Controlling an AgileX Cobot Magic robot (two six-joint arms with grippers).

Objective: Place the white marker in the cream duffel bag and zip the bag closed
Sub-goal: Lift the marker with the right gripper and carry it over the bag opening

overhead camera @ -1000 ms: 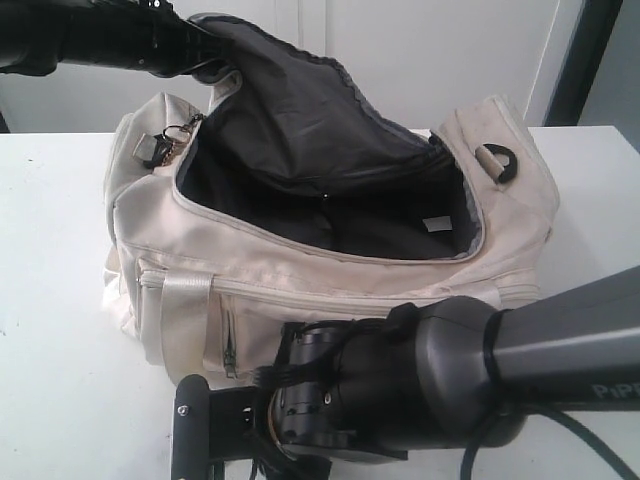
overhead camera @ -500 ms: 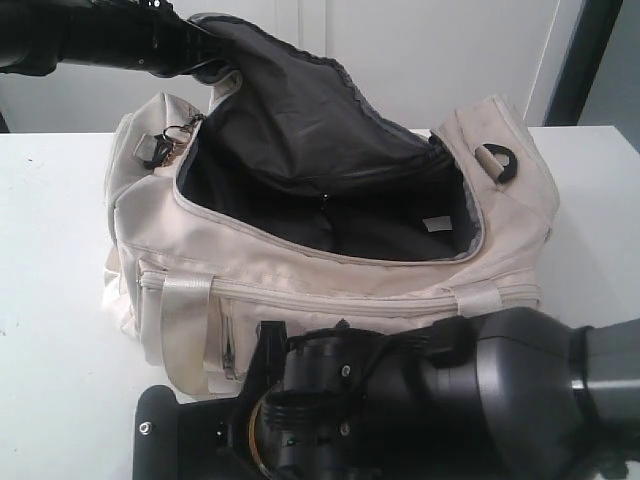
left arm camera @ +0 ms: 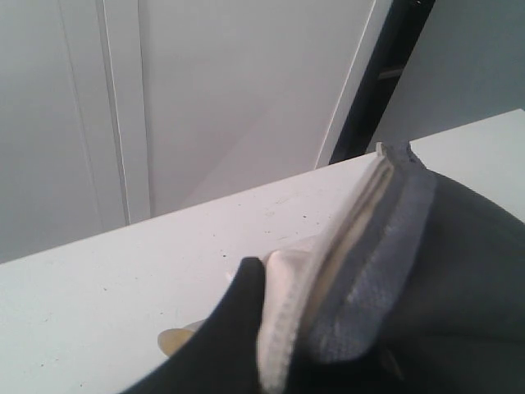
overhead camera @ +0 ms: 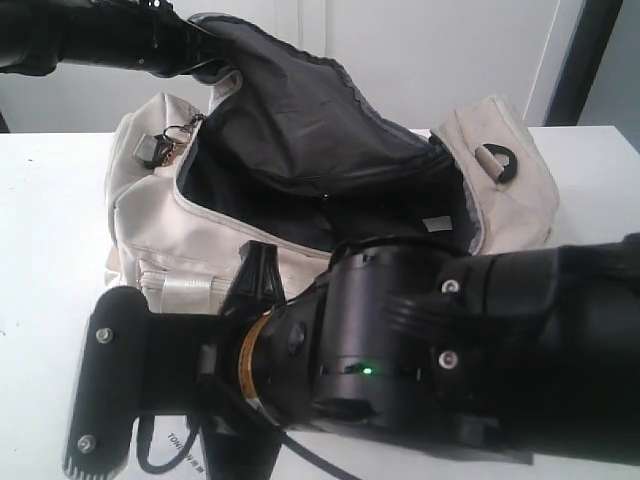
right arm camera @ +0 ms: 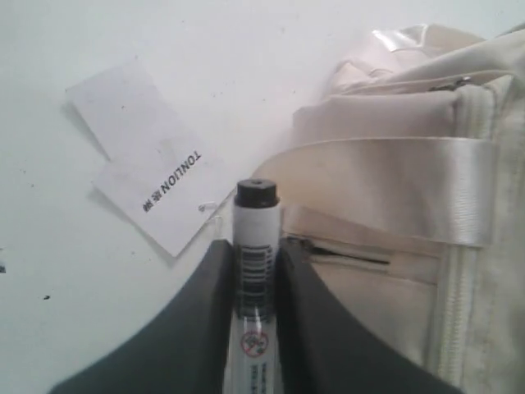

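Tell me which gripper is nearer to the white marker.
Right. The right gripper clamps the white marker between its fingers, beside the cream duffel bag. The left gripper is away at the bag's far side, pinching its raised flap.

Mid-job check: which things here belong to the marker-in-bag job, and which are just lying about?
In the job: white marker, clamped in the right hand; cream duffel bag, its flap held up by the left hand.
Lying about: white paper tag printed TONLION, on the table.
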